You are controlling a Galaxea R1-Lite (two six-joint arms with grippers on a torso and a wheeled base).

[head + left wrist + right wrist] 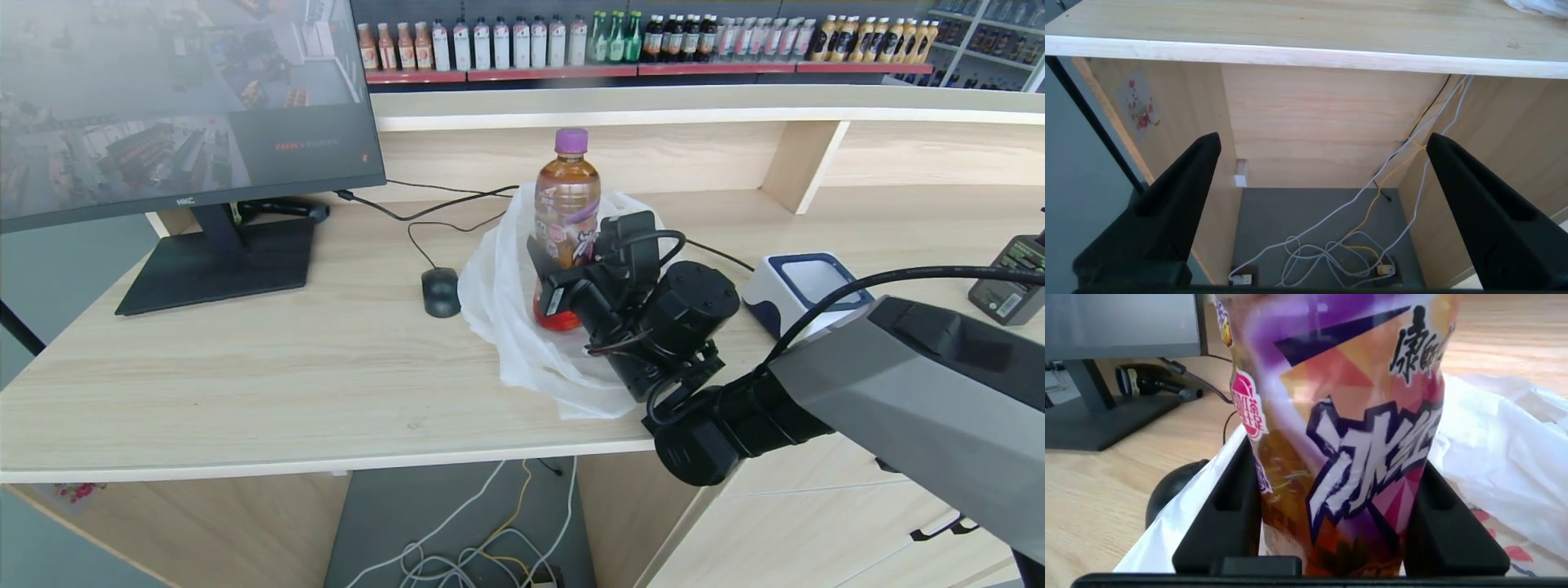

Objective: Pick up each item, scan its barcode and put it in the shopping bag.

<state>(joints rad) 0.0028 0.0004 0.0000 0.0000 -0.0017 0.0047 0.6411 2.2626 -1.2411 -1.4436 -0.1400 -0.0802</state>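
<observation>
An amber drink bottle (566, 212) with a purple cap and purple label stands upright over the white plastic shopping bag (506, 310) on the counter. My right gripper (563, 269) is shut on the bottle's lower half; in the right wrist view the bottle (1347, 433) sits between the black fingers (1229, 506). The bottle's red base is down among the bag's folds. My left gripper (1319, 212) is in front of the counter's front edge, open, with nothing between its fingers. A white and blue barcode scanner (804, 290) sits on the counter to the right of the bag.
A monitor (180, 106) on a black stand occupies the counter's left rear, and a black mouse (441, 291) lies just left of the bag. A handheld device (1012, 282) rests at the far right. Cables (1339, 237) dangle under the counter.
</observation>
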